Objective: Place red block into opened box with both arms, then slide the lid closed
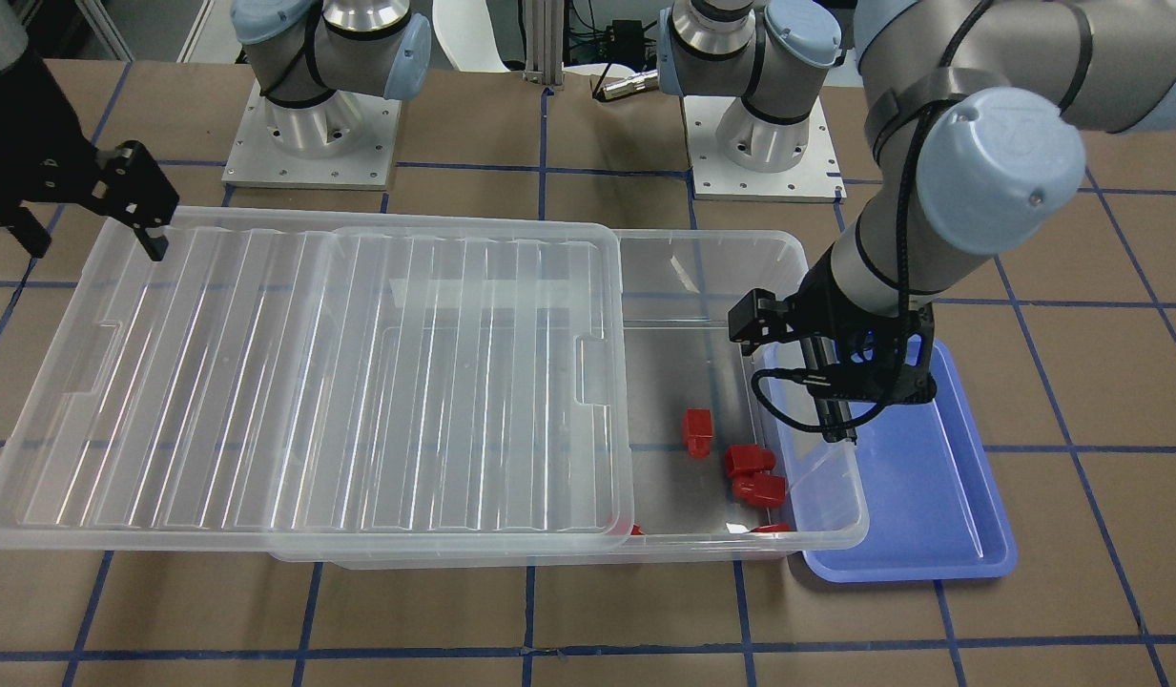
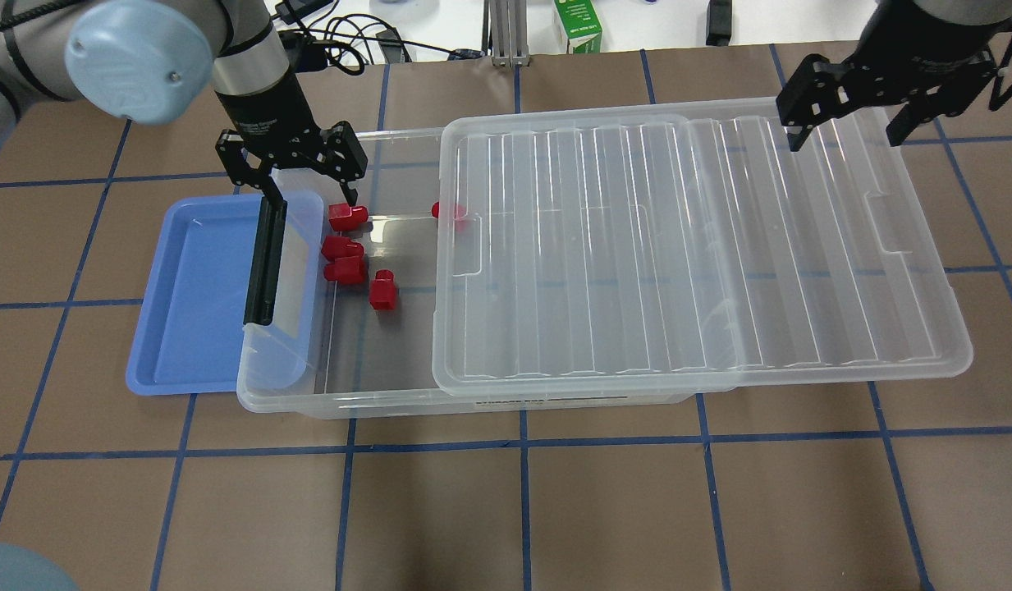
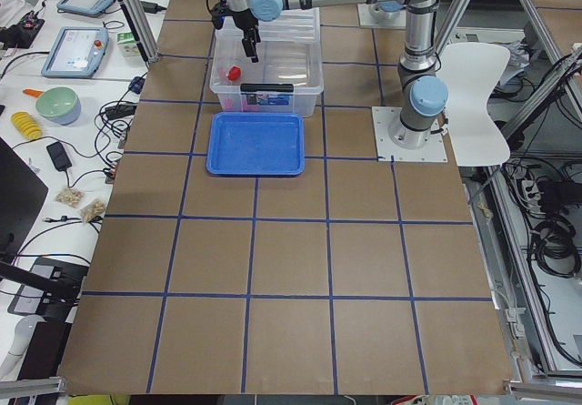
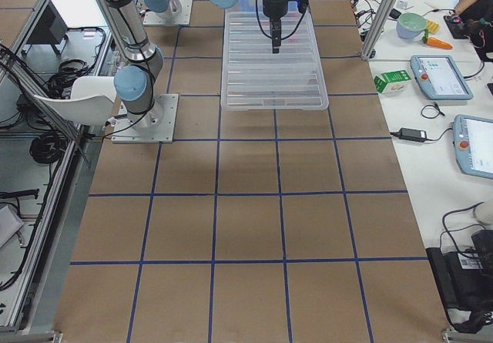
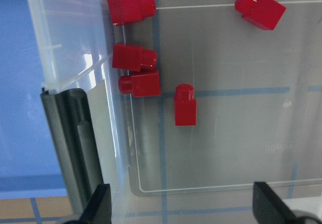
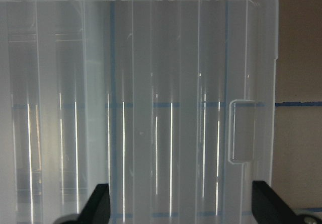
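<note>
- Front-facing: the lid (image 1: 311,382), seemingly light, stiff, slick plastic, partly covers the box (image 1: 673,382); best pushed at its overhanging short rim.
- Overhead: left end effector (image 2: 313,193) and right end effector (image 2: 844,139) both spread wide, empty.
- Left wrist: red blocks (image 5: 185,105) rest on the box floor.

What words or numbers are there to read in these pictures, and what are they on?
None can be read clearly.
Green carton: print too small to read.
Box: dark label on its side, blurred.
Box floor: raised letters, too faint to read.
</note>
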You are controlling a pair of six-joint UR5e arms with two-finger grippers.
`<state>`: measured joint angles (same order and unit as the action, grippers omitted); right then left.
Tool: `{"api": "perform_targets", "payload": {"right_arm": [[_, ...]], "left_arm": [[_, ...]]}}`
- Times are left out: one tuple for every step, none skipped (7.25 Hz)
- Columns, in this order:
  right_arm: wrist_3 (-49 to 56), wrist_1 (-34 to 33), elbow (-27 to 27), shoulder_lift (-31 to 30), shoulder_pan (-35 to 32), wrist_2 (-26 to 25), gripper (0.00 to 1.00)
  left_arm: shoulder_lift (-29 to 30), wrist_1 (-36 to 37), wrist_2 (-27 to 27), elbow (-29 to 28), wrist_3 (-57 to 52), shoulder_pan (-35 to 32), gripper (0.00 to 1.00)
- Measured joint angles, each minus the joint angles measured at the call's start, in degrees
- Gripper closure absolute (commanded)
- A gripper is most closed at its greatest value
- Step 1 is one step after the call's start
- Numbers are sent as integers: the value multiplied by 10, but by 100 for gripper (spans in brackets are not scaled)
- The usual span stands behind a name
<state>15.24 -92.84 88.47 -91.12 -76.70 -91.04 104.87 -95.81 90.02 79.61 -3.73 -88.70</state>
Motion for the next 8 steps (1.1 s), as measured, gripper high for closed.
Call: {"api": "perform_targets", "payload": {"right_arm": [[67, 0, 0, 0, 41, 0, 0], [140, 0, 1, -1, 92, 2, 0], [208, 1, 4, 0, 146, 3, 0], [262, 1, 10, 2, 193, 6, 0], [297, -3, 26, 5, 224, 12, 0], [312, -26, 59, 6, 238, 23, 0], [317, -74, 103, 11, 243, 29, 0], [318, -129, 147, 19, 244, 32, 0]], "left_arm": [[-14, -16, 11, -3, -19, 13, 0], [-27, -33, 14, 0, -28, 21, 0], [-43, -44, 12, 6, -28, 23, 0], [-62, -50, 6, 11, -27, 22, 0], [-82, -53, -9, 16, -25, 21, 0], [-99, -56, -23, 20, -25, 21, 0], [-110, -60, -28, 24, -24, 22, 0], [-115, -59, -29, 29, -25, 22, 0]]}}
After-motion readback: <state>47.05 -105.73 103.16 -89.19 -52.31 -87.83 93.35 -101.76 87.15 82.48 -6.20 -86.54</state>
